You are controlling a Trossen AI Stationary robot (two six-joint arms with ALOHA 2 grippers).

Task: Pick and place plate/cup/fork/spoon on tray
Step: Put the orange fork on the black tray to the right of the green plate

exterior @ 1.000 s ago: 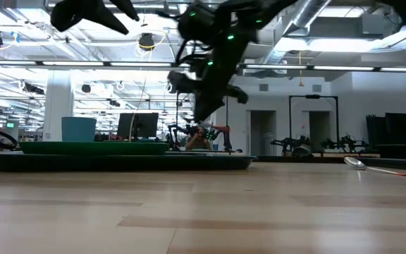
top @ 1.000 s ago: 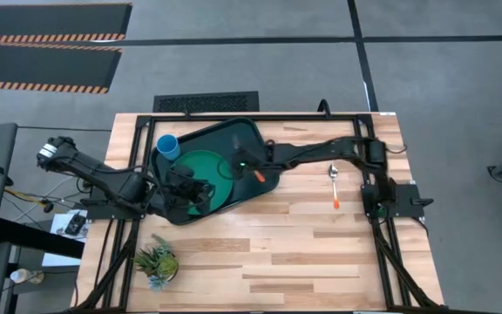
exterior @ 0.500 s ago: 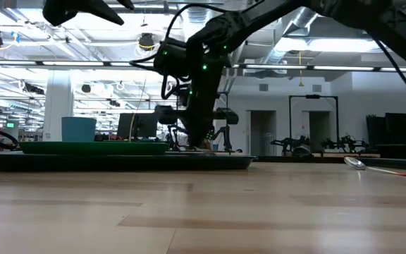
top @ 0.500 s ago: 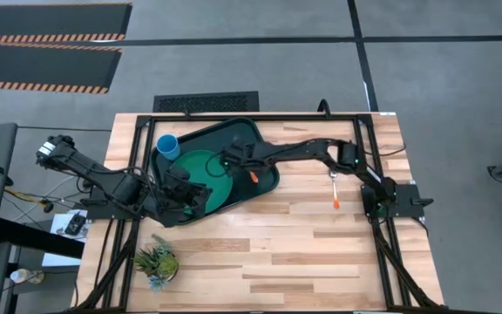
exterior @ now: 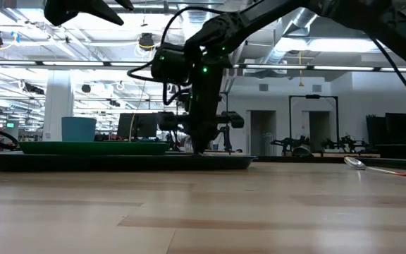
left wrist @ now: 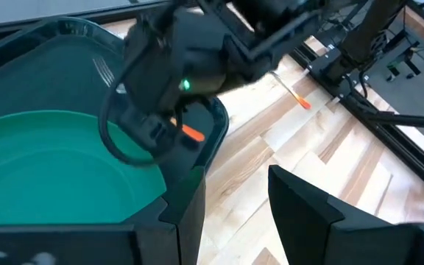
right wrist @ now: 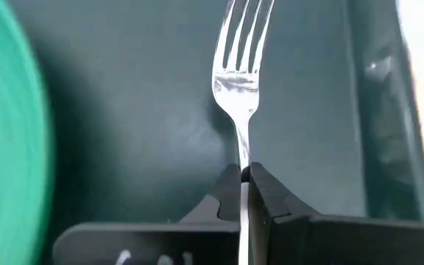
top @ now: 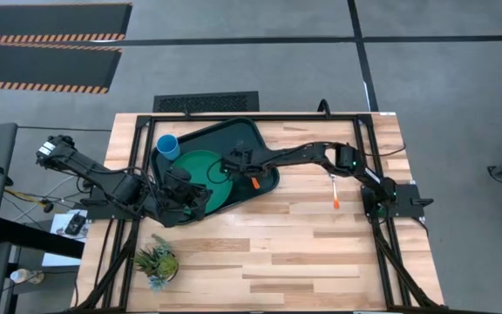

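The dark tray (top: 249, 133) holds the green plate (top: 200, 171). The blue cup (top: 168, 146) stands at the tray's far left rim. My right gripper (top: 234, 164) is low over the tray, right of the plate, shut on the fork (right wrist: 243, 81). The fork's orange handle (top: 254, 181) sticks out behind the gripper toward the tray's near right rim. The spoon (top: 334, 186) lies on the table right of the tray. My left gripper (left wrist: 234, 184) is open and empty over the tray's near edge, beside the plate. My right gripper pinches the fork's thin silver neck (right wrist: 242, 163), just behind the head, between its two fingers. The fingers point down and lie along the fork. The tines (right wrist: 246, 18) point away over the tray floor. Whether the fork rests on the tray I cannot tell.
A small spiky green plant (top: 157, 262) stands near the table's near left corner. Bare wood lies along the near and right parts of the table (top: 303, 262). In the low view the spoon's head (exterior: 356, 164) lies at the right.
My right gripper has gone down and a little toward the table's left with the fork, from well above the tray to just over its floor beside the plate. It has stayed shut on the fork.
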